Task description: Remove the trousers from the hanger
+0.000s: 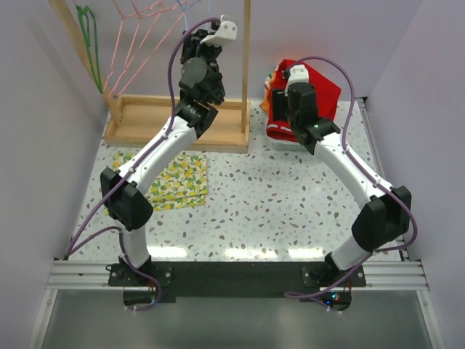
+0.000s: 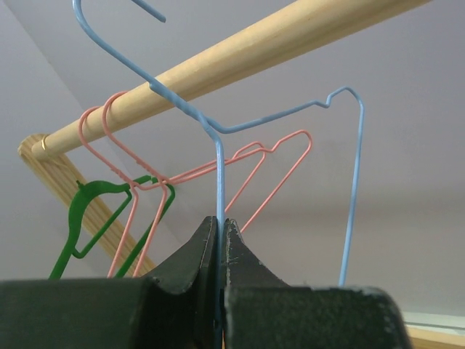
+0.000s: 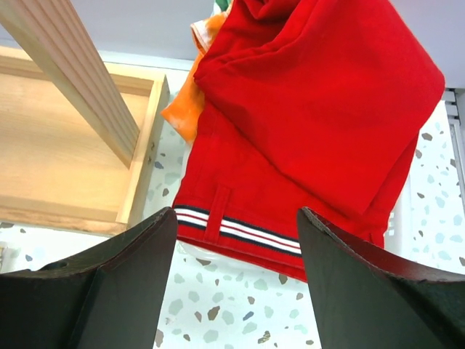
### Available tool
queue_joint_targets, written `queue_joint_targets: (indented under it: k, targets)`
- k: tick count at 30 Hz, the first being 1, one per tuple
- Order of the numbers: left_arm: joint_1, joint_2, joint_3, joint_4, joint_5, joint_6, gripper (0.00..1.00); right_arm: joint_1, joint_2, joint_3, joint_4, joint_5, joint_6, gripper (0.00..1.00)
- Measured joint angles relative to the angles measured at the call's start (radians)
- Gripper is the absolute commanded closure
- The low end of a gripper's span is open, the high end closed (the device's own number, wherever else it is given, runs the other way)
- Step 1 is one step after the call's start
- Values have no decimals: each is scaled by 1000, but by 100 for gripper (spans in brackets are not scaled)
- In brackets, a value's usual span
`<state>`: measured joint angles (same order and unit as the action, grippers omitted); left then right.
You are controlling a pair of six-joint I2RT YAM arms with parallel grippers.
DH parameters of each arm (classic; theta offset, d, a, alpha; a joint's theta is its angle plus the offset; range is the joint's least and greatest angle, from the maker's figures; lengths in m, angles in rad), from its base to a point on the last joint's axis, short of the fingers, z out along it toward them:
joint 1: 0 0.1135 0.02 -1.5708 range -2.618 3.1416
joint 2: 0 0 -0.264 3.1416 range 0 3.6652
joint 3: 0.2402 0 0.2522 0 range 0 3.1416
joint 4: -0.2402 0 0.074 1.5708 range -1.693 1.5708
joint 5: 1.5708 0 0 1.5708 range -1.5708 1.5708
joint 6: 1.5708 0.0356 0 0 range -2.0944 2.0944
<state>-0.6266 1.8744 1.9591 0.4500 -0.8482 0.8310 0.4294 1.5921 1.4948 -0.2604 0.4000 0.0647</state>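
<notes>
Red trousers (image 3: 312, 109), one: topmost of a heap at the worktop's (image 1: 276, 203) far right corner, striped waistband toward the right hand (image 3: 236, 218), long axis running off to the far edge.
Orange trousers (image 3: 190, 109), one: tucked under its left side.
Green trousers (image 3: 221, 6): a sliver only.
Right hand: open, just over the heap, the nearer arm.
Left hand (image 2: 220, 222): closed on the blue hanger (image 2: 283, 116), one, no cloth seen on it, up by the rail (image 2: 254, 47).
Pink hangers (image 2: 280, 178), two.
Green hanger (image 2: 76, 218), one.
</notes>
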Motion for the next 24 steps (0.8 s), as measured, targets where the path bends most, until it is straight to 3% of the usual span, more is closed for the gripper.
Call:
queue_joint_targets:
  k: [24]
  targets:
    - [31,106,53,-71,79,-81,100,1,6,-5,-16,-25,14,30]
